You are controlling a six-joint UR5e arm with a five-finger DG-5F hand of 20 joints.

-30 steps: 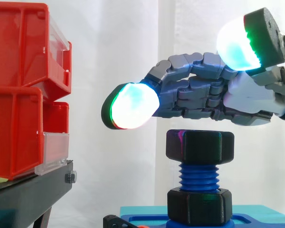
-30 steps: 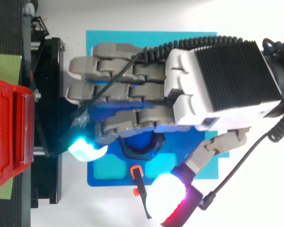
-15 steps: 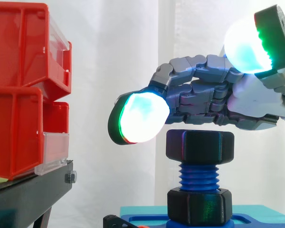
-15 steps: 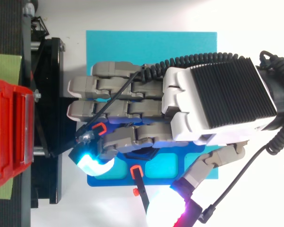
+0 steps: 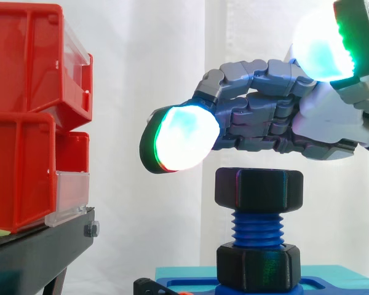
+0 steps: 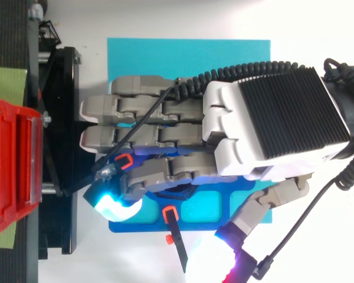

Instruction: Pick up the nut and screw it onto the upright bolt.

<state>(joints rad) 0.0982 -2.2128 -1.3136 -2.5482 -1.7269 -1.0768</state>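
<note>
Your hand (image 5: 277,126) is hovering, loose and empty, above the nut (image 5: 259,189) on the bolt (image 5: 258,228); you're probably needing to lower, grip, turn.

From the side we look level and close across the work, at about the height of the bolt (image 5: 258,226), with the red bins (image 5: 24,117) at our left edge and the robot hand (image 5: 277,126) entering from the right. From above we look straight down, from somewhat farther off. Both views share the robot hand, the red bins and the black stand (image 6: 62,118).
</note>
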